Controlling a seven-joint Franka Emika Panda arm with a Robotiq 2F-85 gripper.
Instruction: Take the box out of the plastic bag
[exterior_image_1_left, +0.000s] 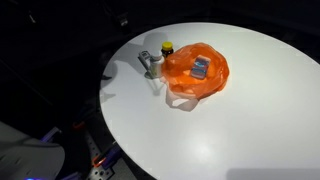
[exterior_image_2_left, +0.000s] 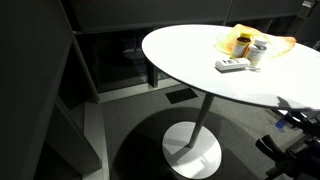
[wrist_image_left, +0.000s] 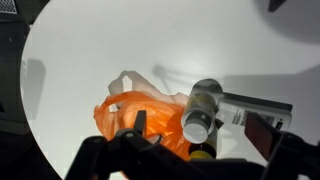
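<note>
- in an exterior view, the white round tabletop (exterior_image_1_left: 235, 130) carries an orange bag (exterior_image_1_left: 180, 72). the gray box (exterior_image_1_left: 201, 68) sits inside the bag, near its middle. a can (exterior_image_1_left: 153, 66) stands just beside the bag at its 9 o'clock, with a flat case (exterior_image_1_left: 144, 56) at the can's 10 o'clock. a yellow cap (exterior_image_1_left: 167, 45) shows at the bag's 11 o'clock.
- in an exterior view from low down, the tabletop (exterior_image_2_left: 180, 55) rests on a pedestal (exterior_image_2_left: 200, 120). the can (exterior_image_2_left: 259, 52) is at the bag's (exterior_image_2_left: 232, 40) 6 o'clock and the case (exterior_image_2_left: 232, 66) at its 7 o'clock. the box cannot be made out here.
- in the wrist view, the dark fingers (wrist_image_left: 105, 155) rise from the bottom edge, spread wide and grasping nothing. the bag (wrist_image_left: 135, 110) lies around the left one, the can (wrist_image_left: 203, 108) at its 3 o'clock, and the case (wrist_image_left: 255, 105) beyond the can. the box is hidden.
</note>
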